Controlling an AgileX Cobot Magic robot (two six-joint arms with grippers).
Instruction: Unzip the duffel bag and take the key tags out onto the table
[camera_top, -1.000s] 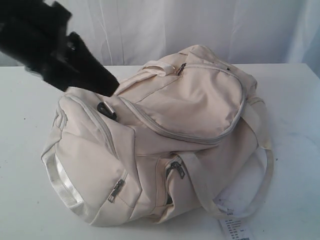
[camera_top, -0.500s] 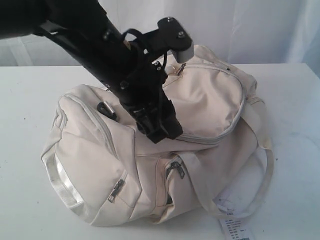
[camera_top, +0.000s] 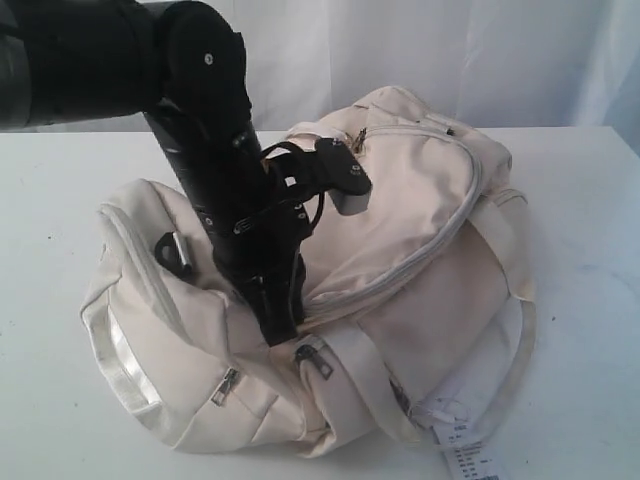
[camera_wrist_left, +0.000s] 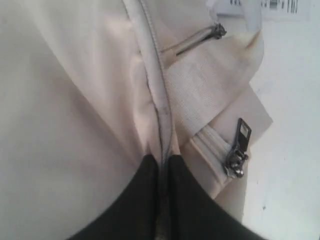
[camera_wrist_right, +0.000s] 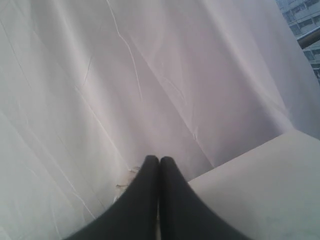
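Limp cream-white fabric duffel bag (camera_top: 420, 220) is best taken at grey zipper seam (camera_wrist_left: 159, 100), pinched by left jaws; right jaws closed, empty.

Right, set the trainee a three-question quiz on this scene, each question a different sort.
1. True or false: the long grey zip across the cream-white fabric duffel bag is already open.
2. Fill in: the right hand, pointed at the white curtain, is shut and holds ____.
3. Which hand touches the bag? A, the left hand; B, the right; C, both.

Key: 1 false; 2 nothing; 3 A.
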